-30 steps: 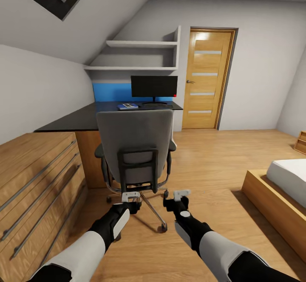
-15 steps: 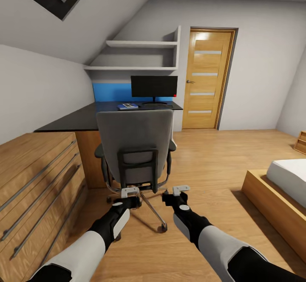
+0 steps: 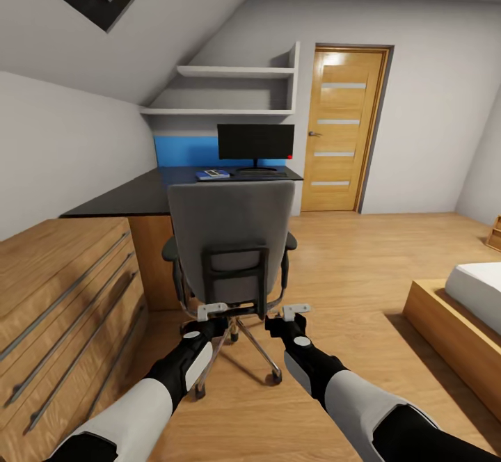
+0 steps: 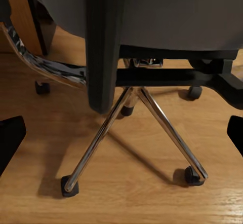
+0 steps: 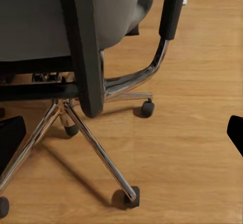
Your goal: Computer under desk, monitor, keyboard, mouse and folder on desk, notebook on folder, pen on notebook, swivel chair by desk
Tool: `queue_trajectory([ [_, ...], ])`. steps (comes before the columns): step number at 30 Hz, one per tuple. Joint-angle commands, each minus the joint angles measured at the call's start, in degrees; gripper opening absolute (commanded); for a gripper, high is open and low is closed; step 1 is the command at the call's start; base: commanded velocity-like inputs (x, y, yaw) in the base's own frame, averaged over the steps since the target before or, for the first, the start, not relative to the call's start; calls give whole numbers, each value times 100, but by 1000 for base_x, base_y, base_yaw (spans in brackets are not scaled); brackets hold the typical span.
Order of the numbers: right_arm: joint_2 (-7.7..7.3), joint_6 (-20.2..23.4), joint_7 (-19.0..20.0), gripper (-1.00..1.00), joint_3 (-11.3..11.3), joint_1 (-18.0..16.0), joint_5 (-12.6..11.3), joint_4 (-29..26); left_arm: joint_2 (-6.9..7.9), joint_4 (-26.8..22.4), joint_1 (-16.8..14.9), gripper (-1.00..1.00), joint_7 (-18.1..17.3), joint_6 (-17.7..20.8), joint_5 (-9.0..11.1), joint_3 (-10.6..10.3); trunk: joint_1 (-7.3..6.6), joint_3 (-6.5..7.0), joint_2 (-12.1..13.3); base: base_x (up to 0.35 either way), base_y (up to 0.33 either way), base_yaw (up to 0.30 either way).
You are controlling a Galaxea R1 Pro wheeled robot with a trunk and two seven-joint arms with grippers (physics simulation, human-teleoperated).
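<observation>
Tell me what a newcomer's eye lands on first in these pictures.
The grey padded swivel chair with its chrome star base stands front and centre, its back to the camera, with both pincers, left and right, just behind it. Beyond it, a wide black monitor sits on the black-topped desk, beside a light wooden door.

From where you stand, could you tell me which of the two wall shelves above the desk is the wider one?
The lower shelf is the wider one: it reaches further left under the sloping ceiling than the upper shelf, and sits just above the monitor.
</observation>
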Motion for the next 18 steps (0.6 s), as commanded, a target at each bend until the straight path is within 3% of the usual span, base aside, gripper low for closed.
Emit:
queue_trajectory([
  [1, 0, -27, -26, 100, 49, -6, -52, 7, 0, -9, -3, 100, 43, 27, 22, -21, -1, -6, -3, 22, 31, 0],
  [9, 0, -28, 393, 100, 53, 2, 102, 14, 0, -9, -7, 100, 41, 31, 22, -21, -1, -6, -3, 152, 94, 0],
  [18, 0, -27, 518, 100, 55, 3, 231, 16, 0, -9, -7, 100, 46, 10, 22, -15, -1, -6, -3, 65, 29, 0],
])
